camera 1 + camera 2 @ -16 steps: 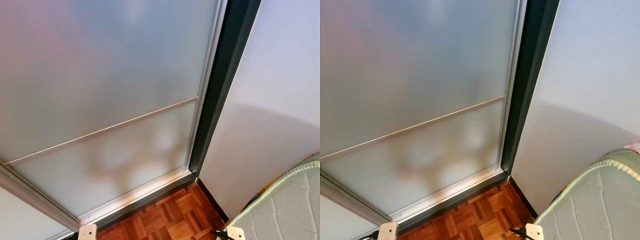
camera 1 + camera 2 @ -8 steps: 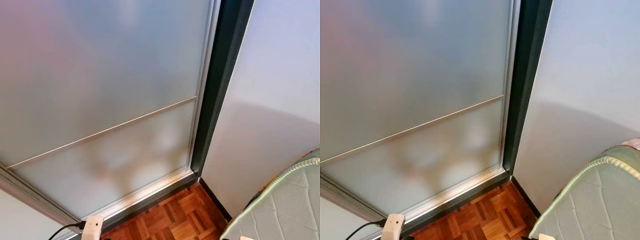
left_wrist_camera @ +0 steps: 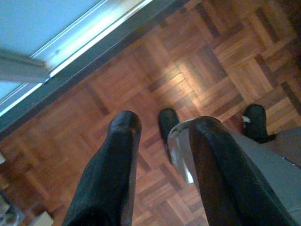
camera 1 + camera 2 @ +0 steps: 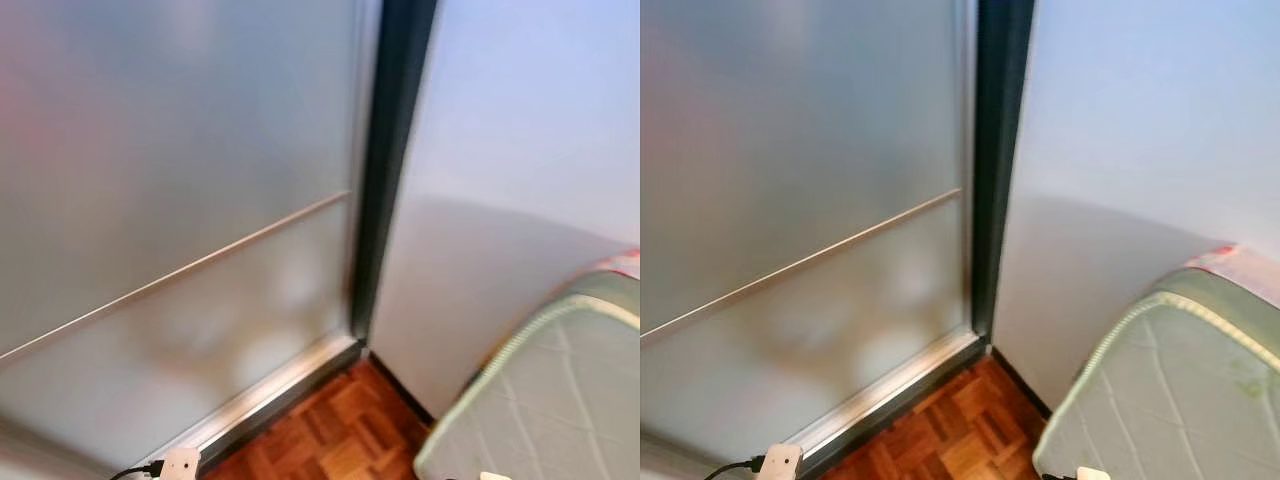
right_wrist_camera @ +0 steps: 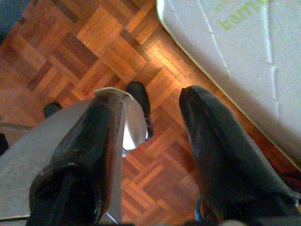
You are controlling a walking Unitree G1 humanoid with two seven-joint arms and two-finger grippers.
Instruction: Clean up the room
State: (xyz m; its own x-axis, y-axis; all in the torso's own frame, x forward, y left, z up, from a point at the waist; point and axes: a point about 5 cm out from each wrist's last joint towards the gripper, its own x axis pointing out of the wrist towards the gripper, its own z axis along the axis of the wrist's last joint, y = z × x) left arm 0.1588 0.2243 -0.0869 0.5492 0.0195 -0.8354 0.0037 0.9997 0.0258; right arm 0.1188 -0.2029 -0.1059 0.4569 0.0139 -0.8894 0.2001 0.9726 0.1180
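Leftward shift of our whole view: camera turned, pale green quilted mattress (image 4: 1160,390) larger at 4 o'clock. Left gripper (image 3: 162,136) and right gripper (image 5: 150,110) hang spread, empty, over wood parquet floor (image 3: 197,66).

Frosted sliding door (image 4: 800,200), dark frame (image 4: 995,170), mattress corner (image 4: 1170,390), parquet floor (image 4: 940,435)

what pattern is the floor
Reddish-brown wood parquet, basket-weave blocks; clearest in the left wrist view.

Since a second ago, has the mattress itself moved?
No. The mattress takes up more of the head view, but the dark door frame and wall slid left with it, so the camera turned right.
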